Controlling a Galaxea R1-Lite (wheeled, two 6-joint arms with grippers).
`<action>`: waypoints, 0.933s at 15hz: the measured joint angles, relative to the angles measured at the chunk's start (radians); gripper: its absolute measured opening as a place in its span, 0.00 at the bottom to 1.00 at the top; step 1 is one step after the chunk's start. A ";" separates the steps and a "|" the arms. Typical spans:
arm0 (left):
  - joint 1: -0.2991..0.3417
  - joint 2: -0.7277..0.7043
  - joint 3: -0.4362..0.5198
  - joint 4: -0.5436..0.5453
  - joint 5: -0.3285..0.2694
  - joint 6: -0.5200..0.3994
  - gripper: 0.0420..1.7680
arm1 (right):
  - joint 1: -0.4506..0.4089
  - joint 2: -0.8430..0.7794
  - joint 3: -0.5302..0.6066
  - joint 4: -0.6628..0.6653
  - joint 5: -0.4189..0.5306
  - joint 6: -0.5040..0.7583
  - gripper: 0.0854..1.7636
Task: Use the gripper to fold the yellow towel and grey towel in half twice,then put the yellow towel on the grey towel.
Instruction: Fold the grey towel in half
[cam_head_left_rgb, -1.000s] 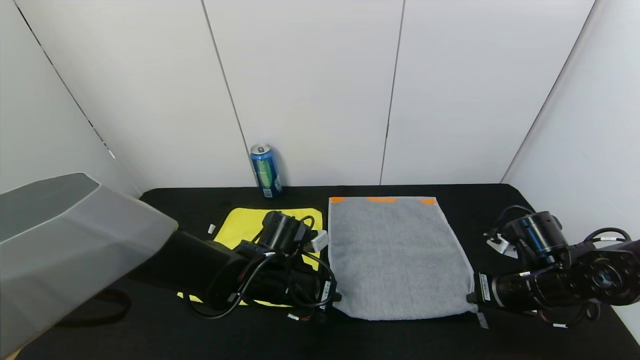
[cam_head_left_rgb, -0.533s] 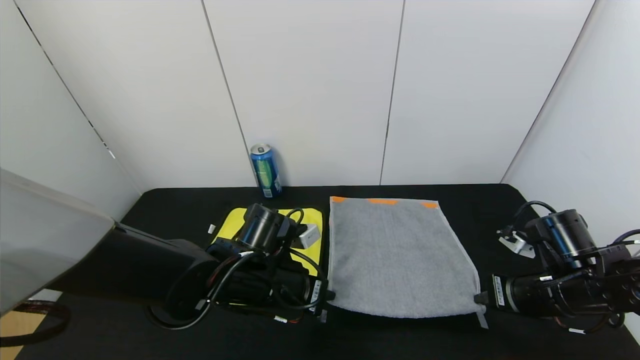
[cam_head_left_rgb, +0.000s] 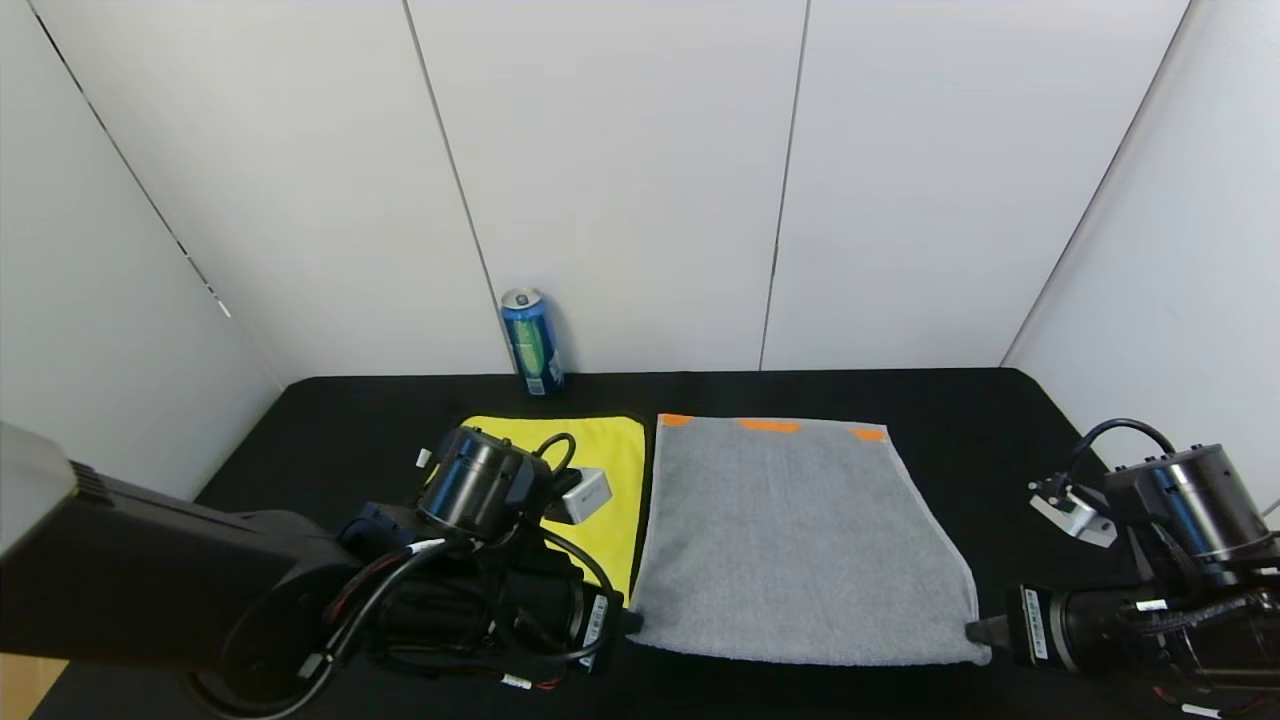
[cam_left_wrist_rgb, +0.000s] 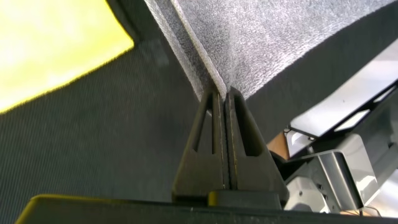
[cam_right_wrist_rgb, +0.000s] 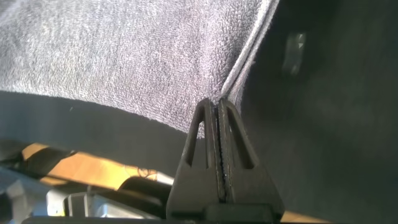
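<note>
Both grippers are pinching the grey towel (cam_head_left_rgb: 800, 540) at its near corners: left gripper (cam_left_wrist_rgb: 221, 99) on the left one, right gripper (cam_right_wrist_rgb: 217, 109) on the right. Yellow towel (cam_head_left_rgb: 610, 470) is lying flat just beside it.

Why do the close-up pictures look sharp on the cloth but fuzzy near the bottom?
Left wrist view: the grey towel weave is crisp, the housing nearest the lens blurs. Right wrist view: same, with a soft bright glint on the black table. Head view: evenly lit, walls bowed.

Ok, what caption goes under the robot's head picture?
Both grippers, left and right, pinch the grey towel's near corners beside the yellow towel.
</note>
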 joint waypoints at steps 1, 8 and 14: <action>0.001 -0.022 0.020 0.000 0.000 0.000 0.04 | 0.014 -0.024 0.020 0.000 -0.001 0.013 0.02; 0.001 -0.142 0.117 -0.002 0.000 -0.002 0.04 | 0.065 -0.129 0.091 0.020 -0.005 0.063 0.02; 0.025 -0.084 0.019 -0.011 0.008 0.001 0.04 | 0.027 -0.074 -0.001 0.019 -0.005 0.060 0.02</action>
